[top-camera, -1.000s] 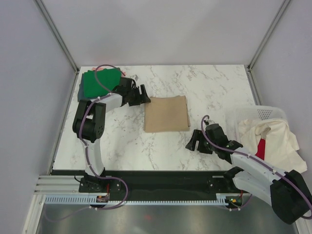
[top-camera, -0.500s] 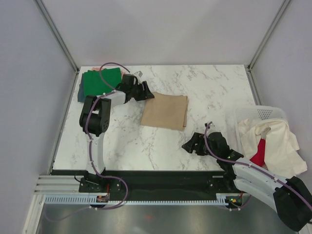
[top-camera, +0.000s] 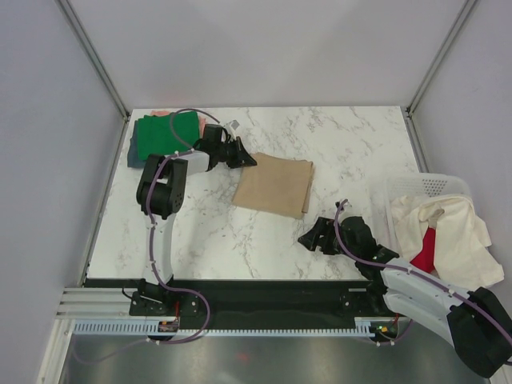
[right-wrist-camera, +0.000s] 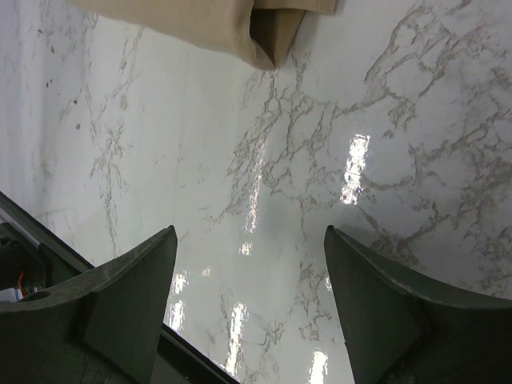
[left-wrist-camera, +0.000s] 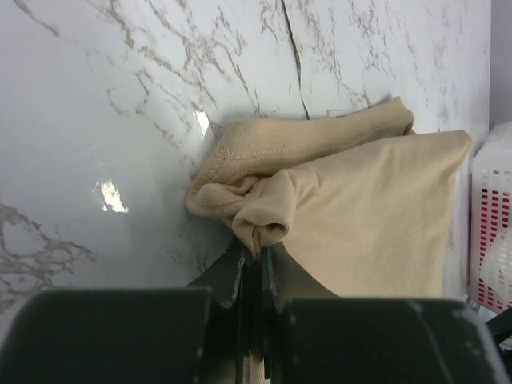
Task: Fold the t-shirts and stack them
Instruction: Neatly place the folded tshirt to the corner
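Note:
A folded tan t-shirt (top-camera: 274, 186) lies mid-table; its bunched corner (left-wrist-camera: 260, 216) is pinched between the jaws of my left gripper (top-camera: 246, 159), which is shut on it at the shirt's far-left corner. The tan cloth spreads to the right in the left wrist view (left-wrist-camera: 376, 216). A stack topped by a green t-shirt (top-camera: 160, 133) sits at the far left, with a dark one and a pink one showing at its edges. My right gripper (top-camera: 312, 238) stands open above bare marble near the front, and the tan shirt's edge (right-wrist-camera: 240, 28) shows at the top of its view.
A white mesh basket (top-camera: 424, 188) at the right edge holds a cream t-shirt (top-camera: 448, 228) and a red one (top-camera: 424, 252). The basket's wall (left-wrist-camera: 492, 232) also shows in the left wrist view. The marble table (top-camera: 336, 136) ends at a black rail in front.
My left gripper closed on the tan shirt's far-left corner and the shirt skewed slightly. The right arm stayed near the front edge, still open.

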`<state>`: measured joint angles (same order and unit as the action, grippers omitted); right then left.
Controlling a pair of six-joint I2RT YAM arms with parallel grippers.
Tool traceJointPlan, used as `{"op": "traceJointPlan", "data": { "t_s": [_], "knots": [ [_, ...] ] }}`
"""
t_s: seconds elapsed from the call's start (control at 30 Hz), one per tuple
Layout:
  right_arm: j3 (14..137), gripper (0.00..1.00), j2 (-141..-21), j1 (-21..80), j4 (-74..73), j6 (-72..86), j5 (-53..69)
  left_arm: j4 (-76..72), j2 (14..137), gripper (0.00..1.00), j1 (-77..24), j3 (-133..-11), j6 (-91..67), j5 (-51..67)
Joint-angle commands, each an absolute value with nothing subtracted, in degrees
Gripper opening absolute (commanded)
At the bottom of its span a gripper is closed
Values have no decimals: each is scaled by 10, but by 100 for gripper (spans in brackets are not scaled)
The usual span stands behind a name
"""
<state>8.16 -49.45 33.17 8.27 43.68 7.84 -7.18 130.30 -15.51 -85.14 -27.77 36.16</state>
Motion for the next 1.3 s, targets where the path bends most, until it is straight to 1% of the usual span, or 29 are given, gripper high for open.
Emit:
{"op": "traceJointPlan", "data": {
  "t_s": [0.0,0.07,0.1,0.2,0.43,0.53,0.63,0.73,0.87,1.07,1.27],
  "knots": [
    [72,83,-497,333,74,432,77,-19,1253,2,-158,-867,-285,389],
    [70,82,-490,333,73,432,77,50,1215,2,-156,-902,-252,373],
    [69,82,-485,333,73,432,77,107,1205,2,-155,-916,-240,368],
    [65,82,-477,333,71,432,79,198,1165,2,-139,-951,-203,351],
    [54,82,-448,333,68,434,82,293,1094,2,-77,-962,-155,326],
    [50,82,-441,333,71,432,88,305,1068,2,-60,-962,-134,284],
    [49,82,-442,333,75,430,94,314,1050,2,-46,-968,-105,266],
    [48,82,-441,333,75,430,96,320,1025,2,-26,-981,-84,264],
    [47,82,-439,333,76,429,96,331,1005,2,-4,-1032,-65,263],
    [47,81,-440,332,77,429,97,373,1019,2,-1,-1131,-46,244],
    [47,81,-439,333,80,428,100,390,1048,2,-1,-1186,-36,234]
  ]
}}
